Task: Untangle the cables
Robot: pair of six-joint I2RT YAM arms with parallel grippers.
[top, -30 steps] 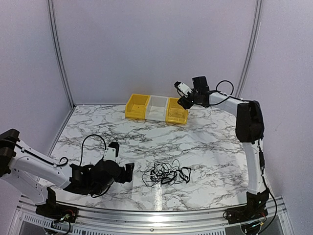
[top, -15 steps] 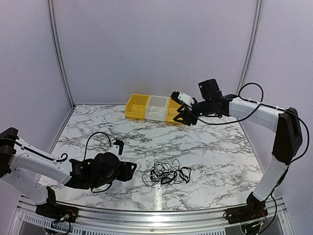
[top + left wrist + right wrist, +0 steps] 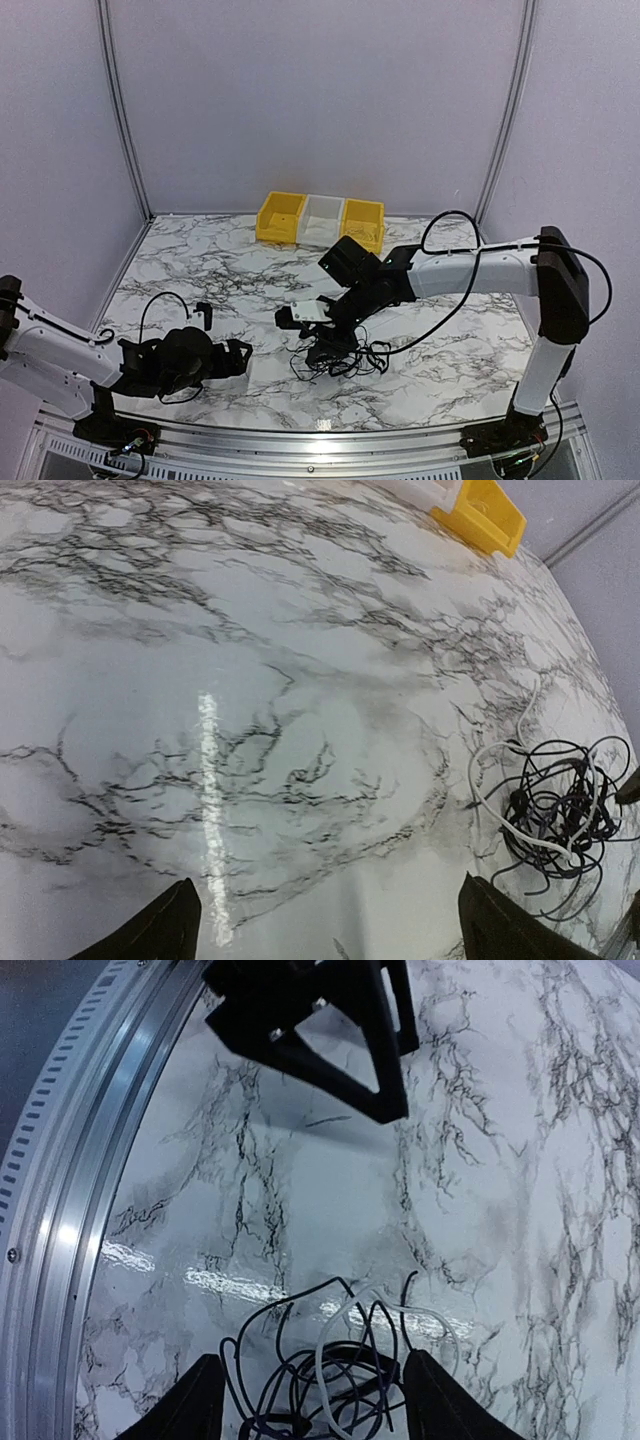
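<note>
The cables (image 3: 350, 356) lie in a loose tangle of thin black cords and one white cord on the marble table, near the front middle. My right gripper (image 3: 326, 347) is open and low over the tangle's left part. In the right wrist view the cables (image 3: 345, 1365) lie between its two fingers, and the gripper (image 3: 320, 1405) holds nothing. My left gripper (image 3: 243, 357) is open and empty, low over the table left of the tangle. In the left wrist view the cables (image 3: 560, 805) lie at the right, outside the span of the gripper (image 3: 335, 930).
Two yellow bins (image 3: 281, 217) (image 3: 362, 225) with a white bin (image 3: 322, 219) between them stand at the table's far edge. One yellow bin (image 3: 485, 512) shows in the left wrist view. The metal front rail (image 3: 70, 1190) runs close to the tangle. A black part of the left gripper (image 3: 330, 1030) is near.
My right arm has swung from the bins at the back down to the tangle at the front. My left gripper has drawn back to the left, away from the cables.
</note>
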